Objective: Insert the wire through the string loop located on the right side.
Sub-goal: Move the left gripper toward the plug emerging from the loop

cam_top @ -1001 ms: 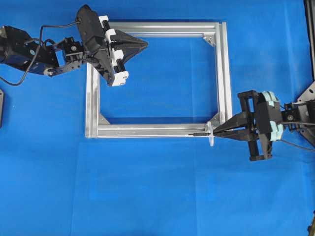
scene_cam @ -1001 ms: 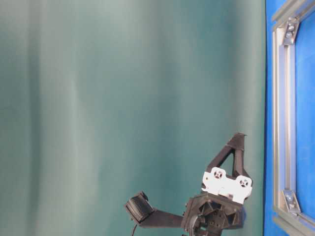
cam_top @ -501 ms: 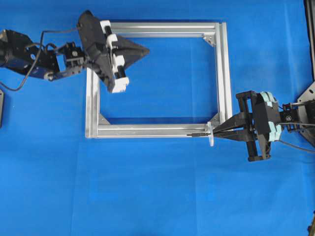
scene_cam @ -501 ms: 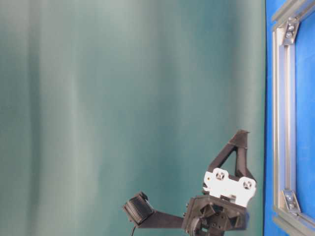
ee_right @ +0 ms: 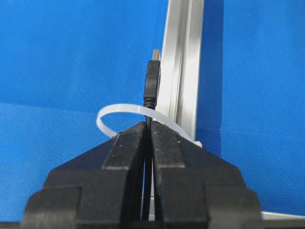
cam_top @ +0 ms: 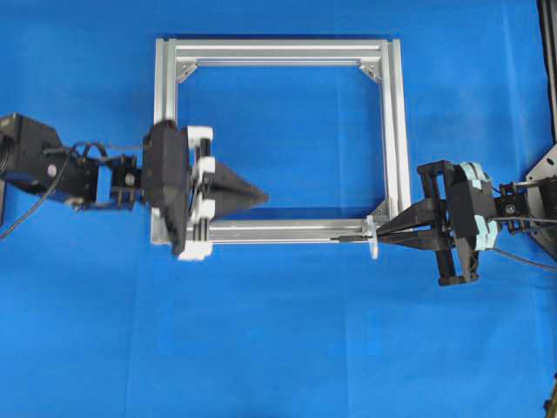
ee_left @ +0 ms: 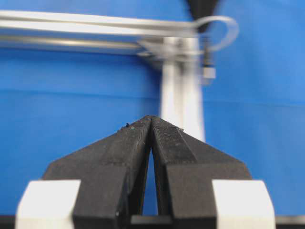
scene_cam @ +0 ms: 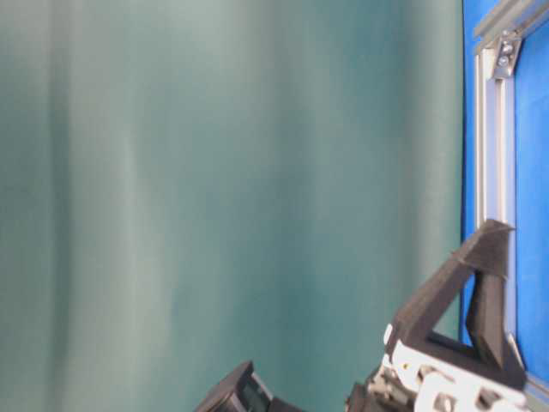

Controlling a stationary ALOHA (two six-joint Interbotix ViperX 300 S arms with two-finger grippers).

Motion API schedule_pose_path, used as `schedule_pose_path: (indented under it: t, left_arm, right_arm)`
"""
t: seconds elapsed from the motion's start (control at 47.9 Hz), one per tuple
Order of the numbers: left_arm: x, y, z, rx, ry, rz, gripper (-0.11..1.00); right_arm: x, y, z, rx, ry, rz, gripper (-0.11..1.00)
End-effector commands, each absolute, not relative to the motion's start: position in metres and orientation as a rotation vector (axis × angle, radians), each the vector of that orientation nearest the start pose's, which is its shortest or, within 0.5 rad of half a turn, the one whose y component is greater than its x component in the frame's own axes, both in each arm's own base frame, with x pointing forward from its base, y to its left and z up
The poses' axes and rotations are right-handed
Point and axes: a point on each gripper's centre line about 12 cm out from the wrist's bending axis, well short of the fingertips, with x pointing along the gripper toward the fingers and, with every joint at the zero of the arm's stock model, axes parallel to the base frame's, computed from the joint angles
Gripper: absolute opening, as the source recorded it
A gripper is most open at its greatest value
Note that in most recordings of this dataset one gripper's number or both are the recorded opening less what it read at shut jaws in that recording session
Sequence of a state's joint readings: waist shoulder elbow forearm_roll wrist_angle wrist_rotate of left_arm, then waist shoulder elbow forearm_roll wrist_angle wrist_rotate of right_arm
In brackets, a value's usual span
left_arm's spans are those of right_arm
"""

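Plug end of the thin black wire (cam_top: 350, 236) pokes leftward through the whitish string loop (cam_top: 373, 237), clenched in my right pincer (cam_top: 388, 233); empty left pincer (cam_top: 264, 198), shut, faces it along the silver aluminium frame (cam_top: 393, 131).

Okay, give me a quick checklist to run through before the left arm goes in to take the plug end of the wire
1. Right claw shut on the wire: ok.
2. Plug end past the string loop: ok, plug lies beyond the loop.
3. Left claw open to receive: not ok, shut and holding nothing.
4. Left claw lined up with the plug: cannot tell; the plug looks blurred and off to the right in the left wrist view.
5. Frame lying flat on the table: ok.
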State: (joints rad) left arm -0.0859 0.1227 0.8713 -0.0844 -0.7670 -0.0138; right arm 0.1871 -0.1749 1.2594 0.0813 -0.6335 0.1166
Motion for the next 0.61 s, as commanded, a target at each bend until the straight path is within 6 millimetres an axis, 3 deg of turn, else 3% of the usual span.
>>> schedule_pose_path:
  t: [0.0,0.355,0.584]
  left_arm:
    - [0.374,-0.036,0.153,-0.057,0.193,-0.051,0.00]
    - [0.377,-0.045,0.150,-0.054,0.234,-0.072,0.00]
    - [0.404,-0.048,0.159,-0.057,0.222,-0.072,0.00]
  right_arm:
    - [0.255,0.042,0.123,0.130,0.429,0.096,-0.04]
    - [0.255,0.042,0.122,0.129,0.430,0.096,-0.04]
    - [0.255,0.042,0.123,0.130,0.429,0.096,-0.04]
